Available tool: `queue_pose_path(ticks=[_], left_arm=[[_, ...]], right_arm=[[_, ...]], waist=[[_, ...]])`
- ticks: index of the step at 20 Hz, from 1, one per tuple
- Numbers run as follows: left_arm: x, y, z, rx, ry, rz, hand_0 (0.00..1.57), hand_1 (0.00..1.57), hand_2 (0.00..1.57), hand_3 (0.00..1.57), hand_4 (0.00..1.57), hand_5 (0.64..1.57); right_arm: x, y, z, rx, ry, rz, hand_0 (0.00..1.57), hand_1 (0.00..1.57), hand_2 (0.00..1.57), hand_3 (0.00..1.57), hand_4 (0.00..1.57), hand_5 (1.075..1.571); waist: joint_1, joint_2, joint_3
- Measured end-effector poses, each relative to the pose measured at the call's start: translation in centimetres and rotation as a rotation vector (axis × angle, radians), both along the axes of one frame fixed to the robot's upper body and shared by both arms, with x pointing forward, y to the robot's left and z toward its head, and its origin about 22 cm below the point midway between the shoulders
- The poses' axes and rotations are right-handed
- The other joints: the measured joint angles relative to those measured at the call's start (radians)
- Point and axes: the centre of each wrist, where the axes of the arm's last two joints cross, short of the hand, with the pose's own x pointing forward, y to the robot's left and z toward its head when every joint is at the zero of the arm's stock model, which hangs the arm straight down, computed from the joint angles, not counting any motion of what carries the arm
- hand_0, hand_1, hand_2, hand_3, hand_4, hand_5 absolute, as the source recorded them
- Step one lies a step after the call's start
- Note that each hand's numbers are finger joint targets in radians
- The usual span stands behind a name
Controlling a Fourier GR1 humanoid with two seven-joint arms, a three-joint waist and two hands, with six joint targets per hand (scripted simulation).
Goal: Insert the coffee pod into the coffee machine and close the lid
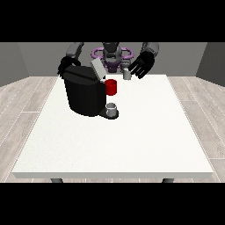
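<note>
A black coffee machine [83, 94] stands on the white table [132, 140] at the left, with its grey lid [97, 68] tilted up and a red part [111, 87] at its front. A small grey cup [112, 108] sits on its drip base. A small grey coffee pod [127, 74] is by the table's far edge, just left of the hand at the view's right [140, 65], whose fingers are spread and not round the pod. The hand at the view's left [67, 65] hovers behind the machine's top, partly hidden.
The table's far edge runs just behind the pod and the machine. The robot's torso [112, 55] stands behind the table's far edge.
</note>
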Motion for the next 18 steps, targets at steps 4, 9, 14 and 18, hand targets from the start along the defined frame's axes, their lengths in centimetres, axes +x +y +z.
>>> queue_pose_path(ticks=[4, 9, 14, 18], left_arm=[[0.5, 0.0, 3.3, -0.021, -0.036, 0.019, 1.26, 1.26, 1.32, 1.26, 0.49, 1.571], [0.8, -0.3, 5.5, -0.015, -0.064, 0.013, 1.26, 1.26, 1.31, 1.24, 0.51, 1.571], [1.0, -0.8, 5.7, -0.010, -0.083, 0.029, 1.31, 1.31, 1.33, 1.24, 0.49, 1.571], [1.2, -1.8, 6.0, -0.006, -0.077, 0.017, 1.28, 1.28, 1.31, 1.22, 0.50, 1.571]], right_arm=[[0.4, 0.8, 1.1, -0.007, -0.027, 0.018, 0.00, 0.00, 0.00, 0.00, 0.51, 1.571], [0.8, 0.8, 2.0, -0.024, -0.045, 0.012, 0.00, 0.00, 0.00, 0.00, 0.52, 1.571], [1.1, 0.6, 3.4, -0.028, -0.071, 0.015, 0.00, 0.00, 0.00, 0.00, 0.53, 1.571], [1.4, 0.4, 3.6, -0.026, -0.078, -0.007, 0.00, 0.00, 0.00, 0.00, 0.52, 1.571]], waist=[[-0.034, 0.028, -0.0002], [-0.053, 0.055, 0.0000], [-0.075, 0.077, -0.0002], [-0.070, 0.088, -0.0001]])
